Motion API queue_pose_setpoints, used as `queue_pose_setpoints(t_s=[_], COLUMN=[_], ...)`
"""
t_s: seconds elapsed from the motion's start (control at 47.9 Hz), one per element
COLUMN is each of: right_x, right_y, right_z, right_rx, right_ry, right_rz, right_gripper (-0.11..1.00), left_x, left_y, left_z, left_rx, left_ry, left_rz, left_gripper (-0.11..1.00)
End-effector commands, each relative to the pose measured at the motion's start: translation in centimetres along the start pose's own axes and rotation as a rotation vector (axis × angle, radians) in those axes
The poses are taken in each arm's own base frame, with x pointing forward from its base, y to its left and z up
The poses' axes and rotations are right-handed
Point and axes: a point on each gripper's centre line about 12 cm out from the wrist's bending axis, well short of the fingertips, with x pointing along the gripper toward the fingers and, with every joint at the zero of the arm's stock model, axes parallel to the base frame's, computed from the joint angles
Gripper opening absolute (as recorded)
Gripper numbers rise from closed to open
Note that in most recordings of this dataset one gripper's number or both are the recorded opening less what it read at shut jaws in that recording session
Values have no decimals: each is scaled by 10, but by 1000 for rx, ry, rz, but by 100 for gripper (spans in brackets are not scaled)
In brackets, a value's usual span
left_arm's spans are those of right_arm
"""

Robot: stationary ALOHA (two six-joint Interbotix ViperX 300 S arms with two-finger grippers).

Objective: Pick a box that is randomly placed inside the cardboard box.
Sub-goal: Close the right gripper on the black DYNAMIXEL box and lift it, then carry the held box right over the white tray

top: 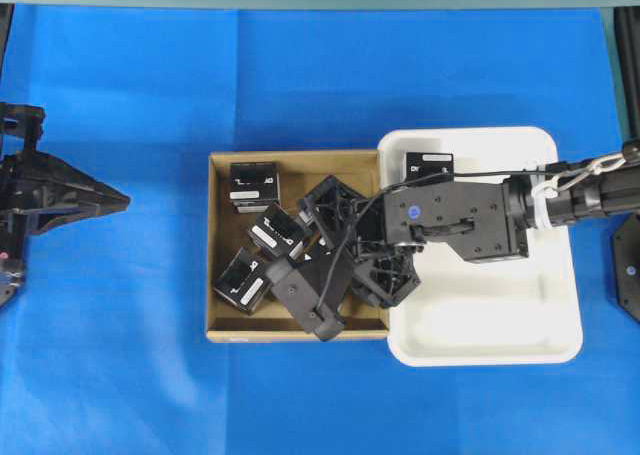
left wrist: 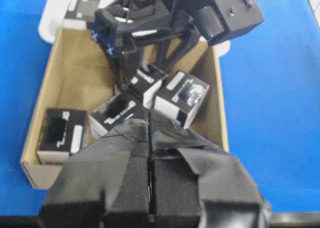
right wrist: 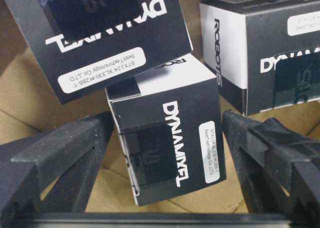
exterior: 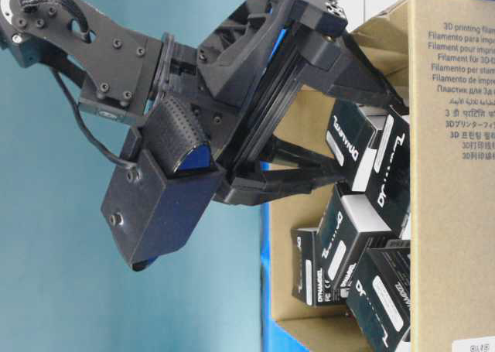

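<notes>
Beneath the right hand [top: 330, 275]:

- Counter [top: 120, 375], blue-covered; carries everything listed. No hazard of its own.
- White tray [top: 560, 305], behind the hand under its wrist; one black carton [top: 430, 165] sits at a tray corner. Not the target; a confusion risk only if the hand strays back.
- Cardboard box [top: 225, 325], directly below the hand, low-walled. Risk: the wide-spread fingers could catch a wall on the way down and shove the whole box across the counter.
- Right hand, jaws fully apart, holding nothing, tilted down into the cardboard box. Fingers [right wrist: 55, 158] flank the target on both sides.
- The box [right wrist: 170, 143], lying tilted between the fingers, white side uppermost in the wrist view. Risk: its skew means the pads may meet edges, not flat faces, so it could twist or squirt out on closing.
- Neighbouring cartons [right wrist: 100, 32], one leaning over the box, another just beside the opposite finger. Risk: a finger may land on one, blocking descent or pinching two together.
- Left hand [left wrist: 150, 188], well apart from the right hand, jaws pressed together, empty.
</notes>
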Motion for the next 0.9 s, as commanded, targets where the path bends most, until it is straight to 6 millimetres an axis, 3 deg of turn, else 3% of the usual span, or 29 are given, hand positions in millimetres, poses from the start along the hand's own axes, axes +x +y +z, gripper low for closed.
queue_pose_setpoints(t_s=[0.0,0.125,0.292,0.48,0.647,0.876], right_x=[7,3,-14,-42,-84,-143], right_y=[7,13,12,-10,-33,-53], right_z=[-2,-2,4,15,18,-9], right_rx=[2,-1,5,118,229,453], right_ry=[25,69,85,10,-45,-15], right_rz=[32,79,92,19,-38,-49], right_gripper=[99,95,64,64,64,64], left_x=[0,0,0,0,0,-1], left_y=[-1,0,0,0,0,0], left_z=[8,8,8,8,8,9], left_rx=[1,-1,1,-2,-1,-24], left_ry=[-18,-18,-20,-17,-17,-23], left_rz=[-1,0,0,0,1,-1], left_gripper=[-7,-7,-7,-7,-7,-7])
